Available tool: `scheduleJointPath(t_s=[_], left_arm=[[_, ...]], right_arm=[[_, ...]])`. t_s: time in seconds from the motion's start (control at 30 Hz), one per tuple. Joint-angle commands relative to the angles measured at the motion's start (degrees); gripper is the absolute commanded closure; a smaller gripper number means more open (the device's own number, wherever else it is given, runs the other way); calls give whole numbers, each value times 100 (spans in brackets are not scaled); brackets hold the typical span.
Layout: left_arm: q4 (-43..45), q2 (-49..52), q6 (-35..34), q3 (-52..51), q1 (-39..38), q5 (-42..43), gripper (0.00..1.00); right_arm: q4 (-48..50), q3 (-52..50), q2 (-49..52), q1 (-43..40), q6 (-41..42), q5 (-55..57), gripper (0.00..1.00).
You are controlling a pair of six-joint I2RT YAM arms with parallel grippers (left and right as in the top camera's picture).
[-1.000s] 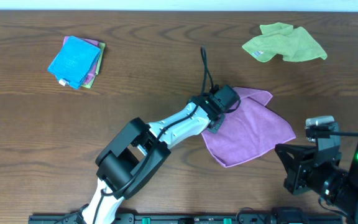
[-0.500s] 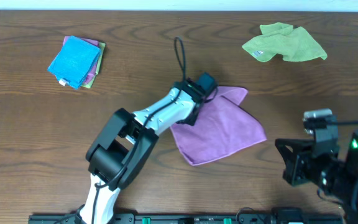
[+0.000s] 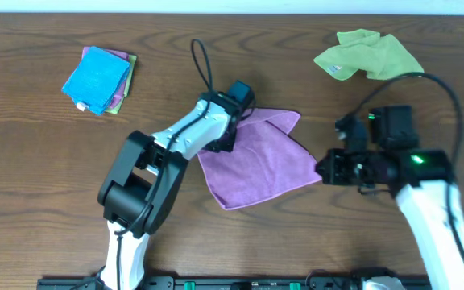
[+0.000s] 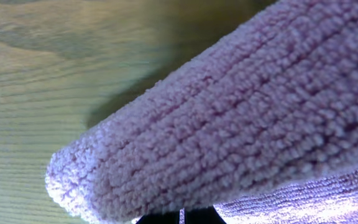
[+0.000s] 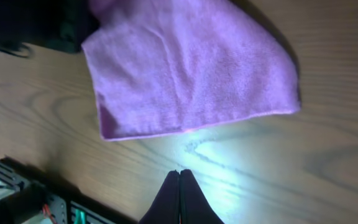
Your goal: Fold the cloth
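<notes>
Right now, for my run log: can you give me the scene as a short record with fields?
cloth: purple, spread on the table, not yet folded
left fingers: shut on cloth's upper left corner
right fingers: shut, empty, over bare table beside cloth's right edge
green cloth: crumpled, far right
blue cloth: atop a small stack, far left

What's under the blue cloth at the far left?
Beneath the blue cloth, a pink cloth and a green cloth show only as edges along its right side. The rest of both is covered.
</notes>
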Motion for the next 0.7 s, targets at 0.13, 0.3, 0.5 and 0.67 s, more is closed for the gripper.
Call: scheduleJointPath(t_s=[0.13, 0.3, 0.5, 0.67], left_arm=[[-39, 291, -20, -162, 308, 273, 94], [-94, 291, -17, -162, 326, 284, 94], [-184, 291, -20, -162, 466, 310, 94], [-201, 291, -20, -162, 509, 350, 94]], right_arm=[[490, -87, 1069, 1045, 1143, 1399, 99], [693, -87, 1672, 1362, 1832, 2159, 98], [1005, -90, 2406, 1405, 2247, 2450, 98], [1246, -90, 2979, 1423, 2387, 2444, 98]])
